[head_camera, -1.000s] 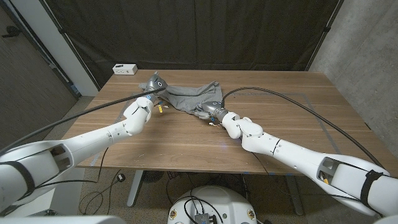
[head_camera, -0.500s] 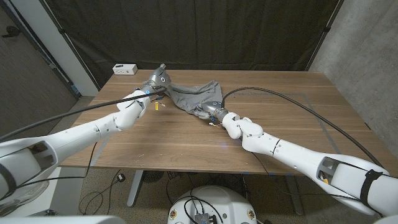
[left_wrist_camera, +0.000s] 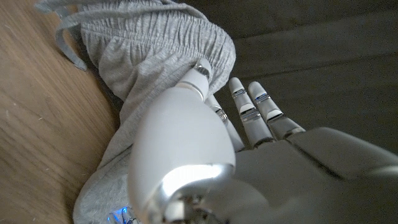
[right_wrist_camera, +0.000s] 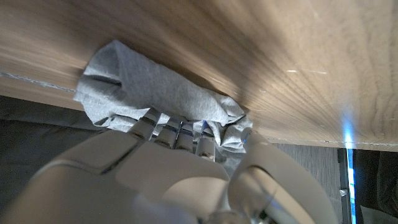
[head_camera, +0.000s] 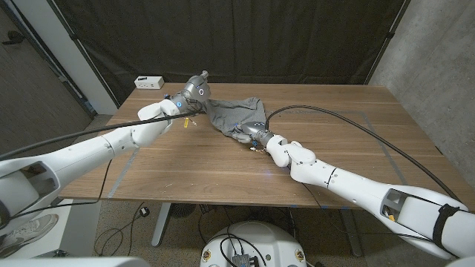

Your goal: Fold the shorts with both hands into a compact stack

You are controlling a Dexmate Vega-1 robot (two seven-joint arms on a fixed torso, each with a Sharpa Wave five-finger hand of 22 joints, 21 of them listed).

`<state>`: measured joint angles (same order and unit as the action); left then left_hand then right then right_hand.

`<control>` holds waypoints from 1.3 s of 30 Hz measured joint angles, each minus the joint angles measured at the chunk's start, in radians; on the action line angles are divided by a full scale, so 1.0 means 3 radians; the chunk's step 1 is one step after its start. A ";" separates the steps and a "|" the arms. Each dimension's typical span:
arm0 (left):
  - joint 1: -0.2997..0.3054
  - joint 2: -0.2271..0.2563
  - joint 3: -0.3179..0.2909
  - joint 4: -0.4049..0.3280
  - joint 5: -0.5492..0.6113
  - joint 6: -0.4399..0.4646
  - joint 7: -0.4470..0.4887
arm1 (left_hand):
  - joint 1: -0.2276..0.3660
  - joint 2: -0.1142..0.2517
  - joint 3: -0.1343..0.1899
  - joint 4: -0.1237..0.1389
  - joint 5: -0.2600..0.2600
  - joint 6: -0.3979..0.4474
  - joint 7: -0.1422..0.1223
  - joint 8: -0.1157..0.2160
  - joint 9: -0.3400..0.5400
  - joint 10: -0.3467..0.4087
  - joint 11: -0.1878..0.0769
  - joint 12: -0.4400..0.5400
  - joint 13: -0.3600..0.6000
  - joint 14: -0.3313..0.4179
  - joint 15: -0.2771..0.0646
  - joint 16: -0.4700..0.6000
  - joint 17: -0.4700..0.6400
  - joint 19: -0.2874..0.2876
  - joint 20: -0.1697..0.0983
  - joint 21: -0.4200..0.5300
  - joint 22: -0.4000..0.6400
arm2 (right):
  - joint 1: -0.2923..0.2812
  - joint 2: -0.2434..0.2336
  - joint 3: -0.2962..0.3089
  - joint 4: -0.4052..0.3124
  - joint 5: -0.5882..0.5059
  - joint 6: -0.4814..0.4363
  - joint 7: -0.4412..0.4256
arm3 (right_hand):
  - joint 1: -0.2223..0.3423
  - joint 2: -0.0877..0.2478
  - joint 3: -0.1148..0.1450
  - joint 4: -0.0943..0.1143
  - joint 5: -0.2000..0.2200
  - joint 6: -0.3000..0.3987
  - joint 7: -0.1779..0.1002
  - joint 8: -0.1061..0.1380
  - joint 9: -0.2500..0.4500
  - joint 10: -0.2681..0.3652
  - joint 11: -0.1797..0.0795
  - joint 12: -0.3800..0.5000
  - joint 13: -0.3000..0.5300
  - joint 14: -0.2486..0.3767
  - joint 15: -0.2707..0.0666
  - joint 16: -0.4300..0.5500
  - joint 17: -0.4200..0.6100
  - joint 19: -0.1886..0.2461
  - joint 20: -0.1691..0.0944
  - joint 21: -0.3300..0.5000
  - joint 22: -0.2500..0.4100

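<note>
The left hand (head_camera: 194, 92) has carried its gripped corner of the shorts (head_camera: 236, 113) higher up; the right hand (head_camera: 252, 133) still grips the near edge.

Glossy white arm shells in rounded segments, with black bands near the lower corners of the head view. Silver-grey left hand (head_camera: 194, 90) and right hand (head_camera: 254, 131). Black cables along both forearms. White fingers (left_wrist_camera: 249, 109) ringed with dark bands and small blue marks.

Lab or test bay; black curtain backdrop (head_camera: 237, 37); bare concrete wall (head_camera: 430, 44); wooden table (head_camera: 334, 141) on metal legs
</note>
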<state>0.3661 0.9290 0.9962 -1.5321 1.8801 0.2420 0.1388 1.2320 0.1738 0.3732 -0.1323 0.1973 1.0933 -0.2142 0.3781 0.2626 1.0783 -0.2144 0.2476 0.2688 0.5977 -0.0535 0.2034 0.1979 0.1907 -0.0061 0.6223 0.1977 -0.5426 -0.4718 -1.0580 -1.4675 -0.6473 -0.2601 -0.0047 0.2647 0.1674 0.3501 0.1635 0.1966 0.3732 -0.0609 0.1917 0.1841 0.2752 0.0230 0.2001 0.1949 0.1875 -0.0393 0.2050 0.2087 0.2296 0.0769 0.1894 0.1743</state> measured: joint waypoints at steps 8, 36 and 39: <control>-0.0092 0.0022 -0.0024 -0.0072 0.0197 -0.0199 0.0127 | 0.0000 0.0000 0.0000 0.0000 0.0000 -0.0013 0.0011 0.0006 0.0016 0.0000 0.0000 -0.0015 0.0000 -0.0013 -0.0013 0.0000 0.0000 -0.0012 -0.0011 0.0000 0.0000 | -0.0014 -0.0014 -0.0004 0.0000 -0.0018 0.0044 -0.0002 | 0.0000 0.0000 0.0014 -0.0014 0.0000 0.0000 0.0000 0.0000 0.0000 0.0000 0.0000 0.0000 -0.0001 0.0000 0.0000 0.0000 0.0000 -0.0005 -0.0005 0.0013 0.0002; -0.0564 0.0025 0.0132 -0.0160 0.0610 -0.0865 0.0770 | 0.0000 -0.0001 -0.0015 0.0014 0.0022 -0.0091 -0.0008 0.0097 0.0068 -0.0065 -0.0006 -0.0064 0.0001 -0.0013 -0.0013 0.0016 0.0016 -0.0011 -0.0011 0.0026 -0.0001 | -0.0015 0.0035 -0.0023 0.0173 -0.0024 0.0253 -0.0040 | -0.0031 -0.0005 0.0032 -0.0032 0.0025 -0.0001 0.0000 0.0003 -0.0002 -0.0001 0.0000 -0.0002 -0.0005 0.0000 0.0000 0.0000 -0.0015 -0.0023 -0.0012 0.0000 -0.0001; -0.0622 0.0014 0.0168 -0.0149 0.0641 -0.0929 0.0829 | 0.0000 -0.0001 -0.0015 0.0014 0.0022 -0.0090 -0.0008 0.0109 0.0078 -0.0065 -0.0006 -0.0064 0.0001 -0.0013 -0.0013 0.0016 0.0016 -0.0011 -0.0011 0.0026 -0.0001 | -0.0003 0.0052 -0.0028 0.0211 -0.0018 0.0275 -0.0050 | -0.0031 -0.0005 0.0032 -0.0032 0.0025 -0.0001 0.0000 0.0003 -0.0002 -0.0001 0.0000 -0.0002 -0.0005 0.0000 0.0000 0.0000 -0.0014 -0.0030 -0.0017 0.0012 0.0000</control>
<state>0.1794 0.9333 1.0467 -1.5767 2.0723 -0.0366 0.3875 1.2321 0.1736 0.3686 -0.1282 0.2039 1.0662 -0.2165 0.4107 0.2860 1.0588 -0.2163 0.2284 0.2689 0.5938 -0.0573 0.2082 0.2027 0.1873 -0.0093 0.6301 0.1976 -0.5436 -0.4563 -1.0665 -1.4043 -0.6528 -0.1775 -0.0196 0.2553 0.1660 0.3598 0.1538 0.2042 0.3729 -0.0610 0.1926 0.1834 0.2749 0.0231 0.1995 0.1933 0.1875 -0.0393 0.2050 0.2044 0.2208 0.0716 0.1930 0.1742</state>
